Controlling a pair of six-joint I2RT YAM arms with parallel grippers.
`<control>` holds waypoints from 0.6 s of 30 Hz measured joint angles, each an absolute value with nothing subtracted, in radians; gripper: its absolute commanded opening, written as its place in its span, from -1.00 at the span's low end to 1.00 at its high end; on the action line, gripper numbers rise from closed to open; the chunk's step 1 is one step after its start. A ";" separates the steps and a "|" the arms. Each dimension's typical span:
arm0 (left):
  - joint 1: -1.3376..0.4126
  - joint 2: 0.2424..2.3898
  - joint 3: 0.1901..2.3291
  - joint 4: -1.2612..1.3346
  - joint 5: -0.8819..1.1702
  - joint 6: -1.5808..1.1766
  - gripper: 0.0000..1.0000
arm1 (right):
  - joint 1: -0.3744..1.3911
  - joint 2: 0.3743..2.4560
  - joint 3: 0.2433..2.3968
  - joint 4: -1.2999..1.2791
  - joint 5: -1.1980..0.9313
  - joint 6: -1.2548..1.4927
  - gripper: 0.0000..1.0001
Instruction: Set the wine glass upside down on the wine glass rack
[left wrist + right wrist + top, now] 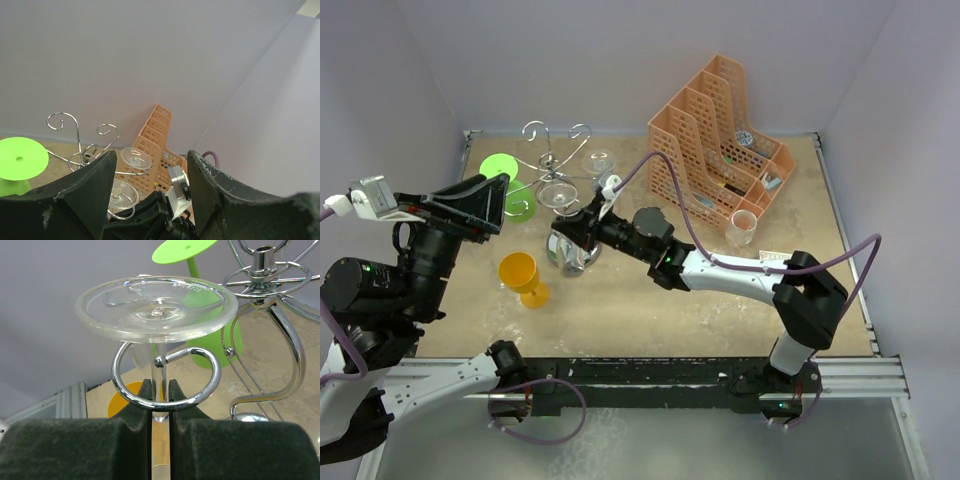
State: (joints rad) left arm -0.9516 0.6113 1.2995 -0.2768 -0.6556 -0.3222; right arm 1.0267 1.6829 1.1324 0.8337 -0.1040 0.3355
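The silver wire wine glass rack [548, 150] stands at the back left; its twisted stem [262, 270] shows in the right wrist view. My right gripper [582, 226] is shut on the stem [161, 371] of a clear wine glass held upside down. The stem passes through a curled hook [200, 390], and the foot disc [156, 307] lies just above that ring; it also shows in the top view [558, 197]. My left gripper [485, 205] is open and empty, raised left of the rack. The glass's bowl is hidden.
A second clear glass [599, 160] and a green glass [505, 180] hang on the rack. A yellow glass [523, 277] stands on the table in front. An orange mesh file organiser [720, 150] and a pink cup [744, 226] are at the back right.
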 measured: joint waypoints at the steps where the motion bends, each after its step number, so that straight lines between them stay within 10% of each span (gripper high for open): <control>1: -0.952 0.611 1.299 -0.278 -0.656 -0.322 0.11 | 1.027 1.683 1.131 0.834 -0.108 0.336 -1.00; 18: -0.952 0.611 1.299 -0.283 -0.662 -0.331 0.11 | 1.028 1.626 1.027 0.907 -0.123 0.340 -1.00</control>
